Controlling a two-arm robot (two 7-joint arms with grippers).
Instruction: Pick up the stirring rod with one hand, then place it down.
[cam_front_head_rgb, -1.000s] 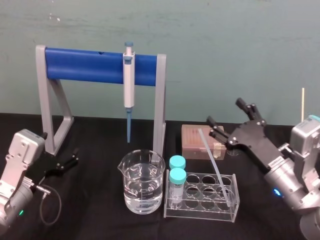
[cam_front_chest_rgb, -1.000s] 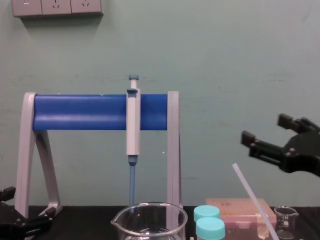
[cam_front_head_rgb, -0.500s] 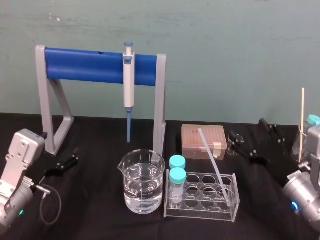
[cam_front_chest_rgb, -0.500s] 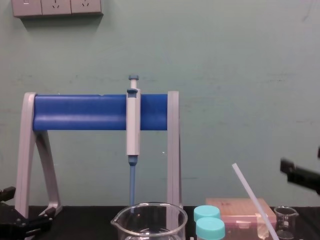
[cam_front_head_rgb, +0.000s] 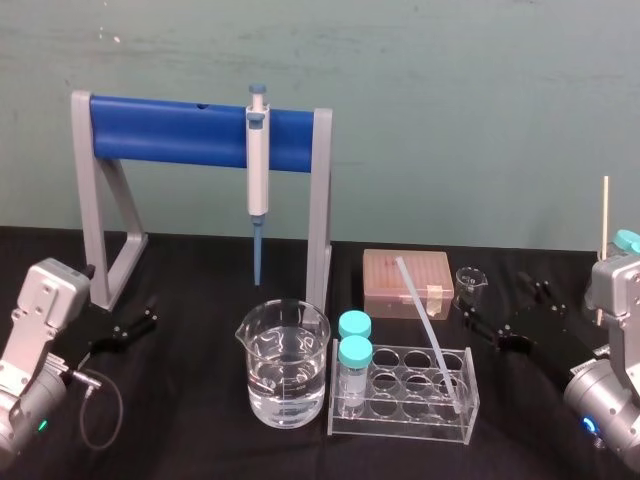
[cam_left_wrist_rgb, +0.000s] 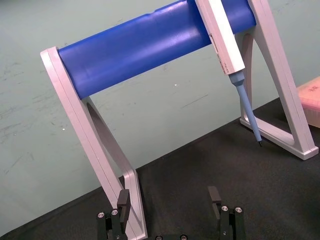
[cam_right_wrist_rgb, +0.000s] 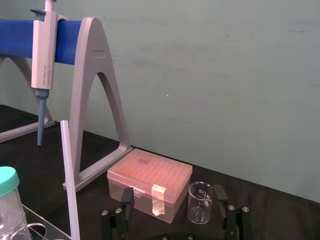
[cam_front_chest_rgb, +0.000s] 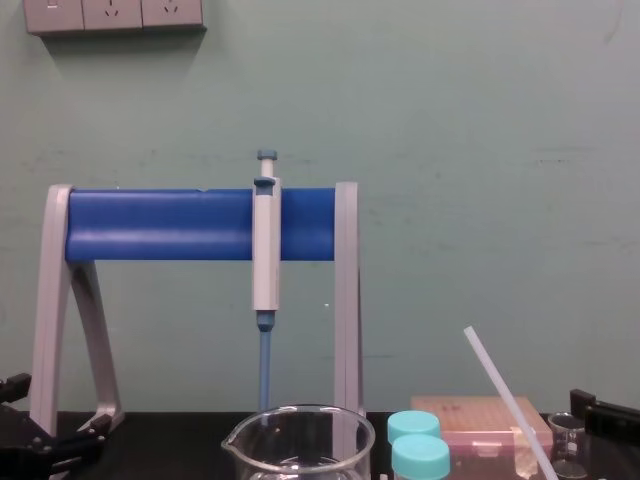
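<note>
Right gripper (cam_front_head_rgb: 515, 315), black with jointed fingers, sits low over the black table (cam_front_head_rgb: 200, 440) at the robot's right, to the right of the pink box (cam_front_head_rgb: 405, 283). Its fingers are spread wide with nothing between them, and they touch nothing that can be seen. In the right wrist view the gripper (cam_right_wrist_rgb: 173, 191) faces the pink box (cam_right_wrist_rgb: 150, 182) and a small beaker (cam_right_wrist_rgb: 200, 202), both of which stand beyond its fingertips. The rod (cam_front_head_rgb: 425, 320), thin and translucent white, stands tilted in a clear rack (cam_front_head_rgb: 400, 425) near the middle of the table. Its lower end rests in a hole at the rack's right end, and its upper end leans back and to the left, in front of the pink box. The rod is well apart from the right gripper, which is off to its right. Two vials (cam_front_head_rgb: 353, 345) with teal caps stand at the rack's left end. A large beaker (cam_front_head_rgb: 285, 375) of clear liquid stands just left of the rack. Behind them a pipette (cam_front_head_rgb: 258, 170) hangs from a stand (cam_front_head_rgb: 180, 130) with a blue bar. Left gripper (cam_front_head_rgb: 130, 325) rests at the table's left beside the stand's foot, its fingers also spread and empty.
</note>
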